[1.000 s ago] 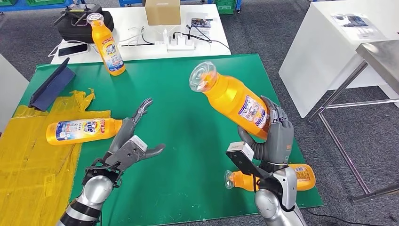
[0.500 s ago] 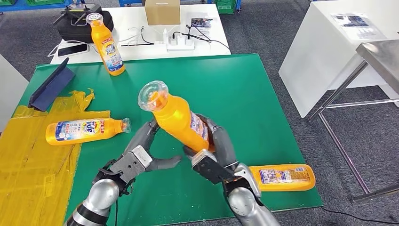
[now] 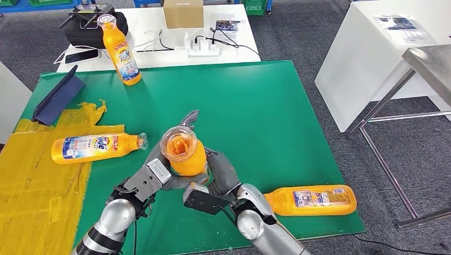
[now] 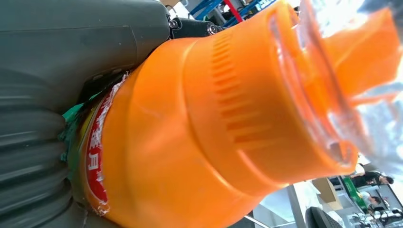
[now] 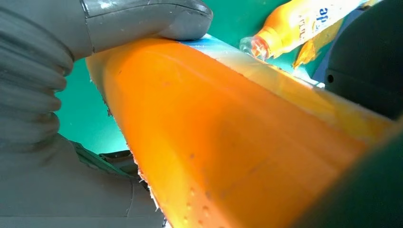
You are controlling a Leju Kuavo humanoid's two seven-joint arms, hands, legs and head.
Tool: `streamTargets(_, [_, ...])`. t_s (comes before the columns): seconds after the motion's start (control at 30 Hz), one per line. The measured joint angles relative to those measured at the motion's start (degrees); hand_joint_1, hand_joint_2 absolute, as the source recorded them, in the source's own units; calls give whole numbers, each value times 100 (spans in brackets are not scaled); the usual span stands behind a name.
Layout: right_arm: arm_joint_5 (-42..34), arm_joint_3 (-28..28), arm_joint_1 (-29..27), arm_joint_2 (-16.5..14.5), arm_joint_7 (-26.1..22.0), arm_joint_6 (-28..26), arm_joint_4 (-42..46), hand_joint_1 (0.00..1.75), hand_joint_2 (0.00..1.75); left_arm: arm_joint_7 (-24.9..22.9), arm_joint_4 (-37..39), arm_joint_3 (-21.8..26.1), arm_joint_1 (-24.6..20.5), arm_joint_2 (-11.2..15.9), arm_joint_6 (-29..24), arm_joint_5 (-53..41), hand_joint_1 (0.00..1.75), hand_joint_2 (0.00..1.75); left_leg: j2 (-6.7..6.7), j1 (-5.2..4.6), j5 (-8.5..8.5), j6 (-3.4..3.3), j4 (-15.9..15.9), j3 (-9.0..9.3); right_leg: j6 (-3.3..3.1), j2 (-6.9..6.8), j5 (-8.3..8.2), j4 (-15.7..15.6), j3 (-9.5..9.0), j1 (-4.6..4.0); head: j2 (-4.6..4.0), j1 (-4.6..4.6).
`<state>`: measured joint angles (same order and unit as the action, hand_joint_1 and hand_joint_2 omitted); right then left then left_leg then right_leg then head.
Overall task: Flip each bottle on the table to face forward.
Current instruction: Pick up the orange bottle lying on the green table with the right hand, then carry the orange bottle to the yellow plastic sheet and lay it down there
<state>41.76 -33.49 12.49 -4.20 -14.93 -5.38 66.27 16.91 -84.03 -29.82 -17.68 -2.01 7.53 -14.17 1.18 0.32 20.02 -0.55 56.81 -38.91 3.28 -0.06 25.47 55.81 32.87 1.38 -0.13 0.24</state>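
An orange bottle [image 3: 184, 155] with a clear cap stands nearly upright above the green mat [image 3: 255, 106], cap toward my head camera. My right hand [image 3: 219, 179] grips its body from the right, thumb on the bottle [image 5: 228, 142]. My left hand [image 3: 155, 175] lies against the bottle [image 4: 190, 133] from the left, its fingers [image 3: 190, 117] stretched out past it. A second bottle [image 3: 98, 147] lies label up on the left. A third bottle [image 3: 311, 200] lies at the front right. One more bottle [image 3: 121, 50] stands at the back left.
A yellow plastic sheet [image 3: 37, 180] covers the mat's left part, with a dark blue folder [image 3: 57, 96] beside it. Behind the mat a white table [image 3: 159, 45] carries a black case, a phone, cables, a power strip and a cardboard box [image 3: 183, 13].
My right hand has carried the bottle left and down and turned it upright. My left hand has closed in, and its palm now touches the bottle.
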Motion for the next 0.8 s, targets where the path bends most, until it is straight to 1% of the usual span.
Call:
streamTargets(0.1, [40,-68,70,0,0,-10,-112,175,175,-15,28,9,10,0,-16,33,138,175,-1,1,0,0,0,0,0,1,0,0,0,0,0,-1])
streamTargets(0.13, [40,-80,84,0,0,-13,-138,175,175,-16,33,11,16,0,-21,40,175,175,-1,1,0,0,0,0,0,1,0,0,0,0,0,-1])
streamTargets(0.5, [25,-115,92,1,8,-126,-146,175,175,45,63,1,51,-13,-180,-130,175,175,-1,0,1,1,0,0,-1,0,1,0,11,0,0,1])
streamTargets(0.57, [12,-115,54,2,17,-154,-94,156,175,67,79,-3,48,-28,-200,-161,175,175,-1,0,1,1,0,0,-1,0,1,0,10,0,0,1])
streamTargets(0.63, [3,-114,-9,8,29,-225,-10,69,175,97,90,-7,44,-40,-257,-238,175,175,-1,0,1,1,0,-1,-1,0,0,0,4,0,0,1])
streamTargets(0.7, [9,-113,-102,13,49,-336,110,0,175,123,92,-14,36,-53,-345,-359,175,175,0,0,1,1,0,-1,0,0,0,0,-1,0,0,0])
streamTargets(0.8, [121,-97,-258,34,111,-524,330,0,175,110,79,-36,32,-75,-554,-650,175,175,1,-1,1,0,0,-3,0,0,0,0,-3,0,0,0])
